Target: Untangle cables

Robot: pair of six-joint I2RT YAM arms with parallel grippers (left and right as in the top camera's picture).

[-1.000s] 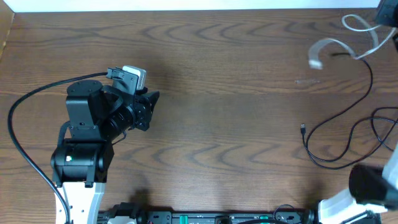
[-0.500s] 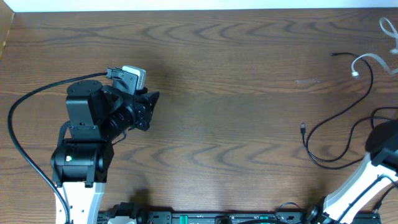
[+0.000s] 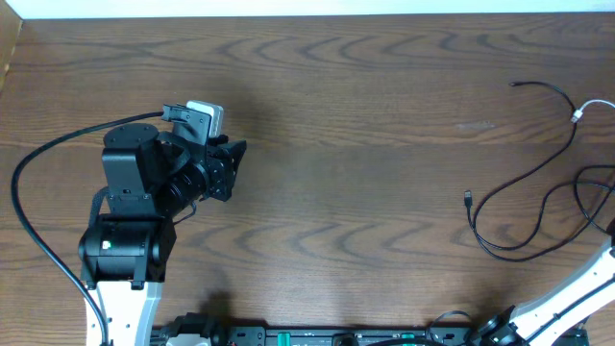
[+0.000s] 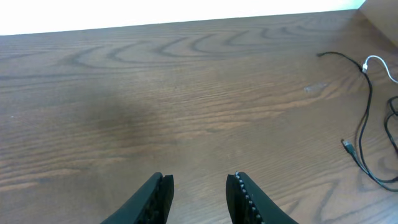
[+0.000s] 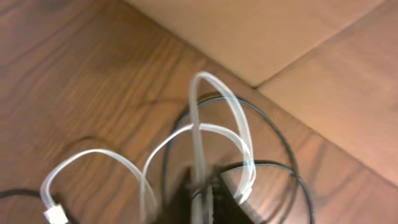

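Brown wood-grain tabletop, seen from above, with my two arms at opposite sides. My left arm, black on a white base, sits at the left. In its wrist view my left hand points across bare wood. Its two dark ridged fingers stand partly apart with a clear gap between them, and nothing is in that gap.

The black cords lie at the far right of the tabletop, well apart from the left arm. One thin strand starts at a free end near the upper right, bends downward, sweeps back toward the middle and ends in a small plug. More black loops cross one another beside the right edge; I cannot tell how many separate cords they make. The white cord has its plug end just beside the bend of the black strand, and it runs off the right edge of the overhead view.

Only a white section of my right arm shows from above, in the lower right corner. The right wrist view is blurred. It shows the white cord in tall loops with black cord curving behind. One white strand runs straight down into the dark shape of my right hand at the bottom edge. I cannot tell whether the hand is pinching that strand or standing slightly apart. A pale tan panel fills the upper right of that view.
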